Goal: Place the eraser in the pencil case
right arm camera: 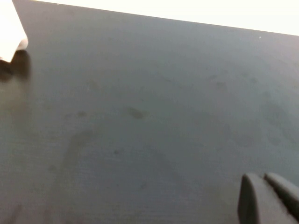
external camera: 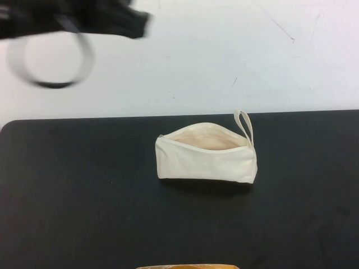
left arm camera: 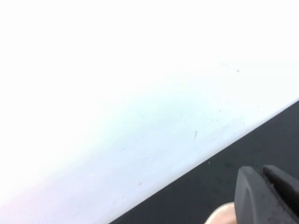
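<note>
You see the pencil case (external camera: 206, 158) mid-counter (external camera: 73, 196), opening facing away; left hand (external camera: 134, 25) is raised far-left; right hand (right arm camera: 268, 198) is low over the counter.

My count: one pouch, one mat

I see one cream-white fabric zip pencil case (external camera: 206, 159) mid-frame on one black mat (external camera: 78, 196).

Looks like a lab or robot test bench, not a home. Black matte desk (external camera: 67, 196) with a rounded far-left corner, butted against a plain white surface (external camera: 224, 56) on the far side that carries scuffs and thin scratch marks. A black robot arm (external camera: 73, 19) with a looped cable (external camera: 53, 61) hangs at far left. On the desk are a cream fabric pencil case (external camera: 205, 159), centred and unzipped, and an orange-brown object at the near edge. No furniture, decor or clutter in view; bare, staged setup.
</note>
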Robot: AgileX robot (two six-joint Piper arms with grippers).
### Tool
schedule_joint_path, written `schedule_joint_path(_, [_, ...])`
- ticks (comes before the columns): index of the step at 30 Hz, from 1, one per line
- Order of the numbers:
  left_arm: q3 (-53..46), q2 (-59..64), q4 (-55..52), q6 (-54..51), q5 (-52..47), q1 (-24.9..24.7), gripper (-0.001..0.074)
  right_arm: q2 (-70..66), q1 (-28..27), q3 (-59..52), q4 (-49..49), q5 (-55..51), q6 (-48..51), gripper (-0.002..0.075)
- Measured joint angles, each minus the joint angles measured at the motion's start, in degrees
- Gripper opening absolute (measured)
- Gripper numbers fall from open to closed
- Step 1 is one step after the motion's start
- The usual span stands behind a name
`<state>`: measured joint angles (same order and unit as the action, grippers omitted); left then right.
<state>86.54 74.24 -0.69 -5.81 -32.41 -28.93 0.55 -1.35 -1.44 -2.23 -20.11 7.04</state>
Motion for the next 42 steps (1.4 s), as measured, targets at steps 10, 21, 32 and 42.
schedule_joint_path(10, [0.0, -7.8, -0.77, 0.0, -9.28, 0.0, 0.0, 0.0, 0.0, 0.0, 0.0, 0.0, 0.0, -0.0001])
schedule_joint_path(21, [0.0, -9.25, -3.61, -0.49, -11.34, 0.35, -0.0001, 0.0, 0.0, 0.0, 0.0, 0.0, 0.0, -0.0001])
schedule_joint_path(32, [-23.05, -23.14, 1.91, 3.35, -5.18, 18.22, -0.0001, 0.0, 0.0, 0.0, 0.0, 0.0, 0.0, -0.0001])
schedule_joint_path(42, [-68.42, -46.45, 11.58, 4.28, 28.62, 23.56, -0.0001, 0.0, 0.0, 0.0, 0.0, 0.0, 0.0, -0.0001])
